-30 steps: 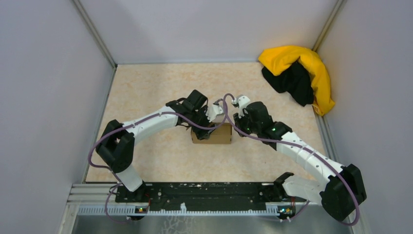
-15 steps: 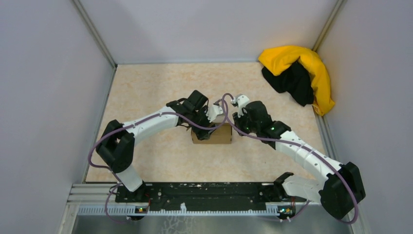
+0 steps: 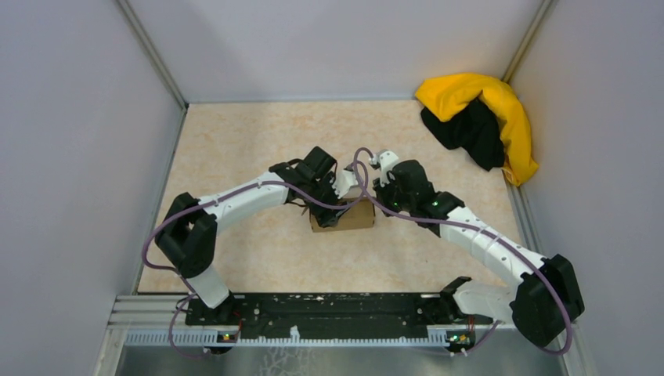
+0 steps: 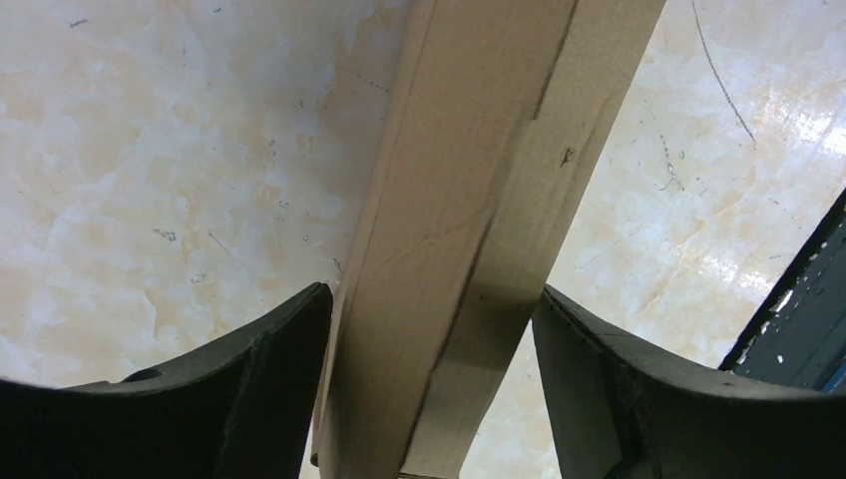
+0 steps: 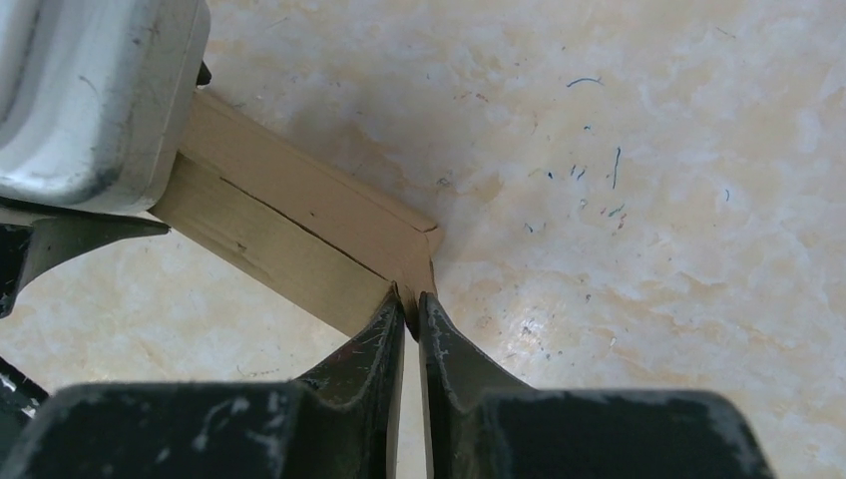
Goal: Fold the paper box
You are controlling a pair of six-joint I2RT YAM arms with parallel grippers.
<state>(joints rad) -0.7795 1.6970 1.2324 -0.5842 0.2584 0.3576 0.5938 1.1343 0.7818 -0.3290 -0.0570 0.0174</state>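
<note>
Right now the paper box (image 3: 348, 218) sits mid-table (image 3: 235, 149), just ahead of where both arms meet, as a low closed-looking brown block, slightly skewed to the table's near edge. Left claw (image 3: 335, 208) comes in from the left and reaches down over the box's left part. In the left wrist view the left claw (image 4: 429, 319) is spread wide and straddles the box (image 4: 469, 220) across its narrow width; both fingers look to be in contact with its long sides, so it reads as a wide grip on the box. Right claw (image 3: 373, 196) comes in from the right at the box's far right end. In the right wrist view the right claw (image 5: 411, 304) is almost fully closed, only a thin slit between the fingers, with the tips pinching the thin cardboard edge at the box's corner (image 5: 299, 244). A seam runs along the box's length in that view. Yellow-and-black cloth heap (image 3: 481, 117) lies in the far right corner, well apart from the box.
</note>
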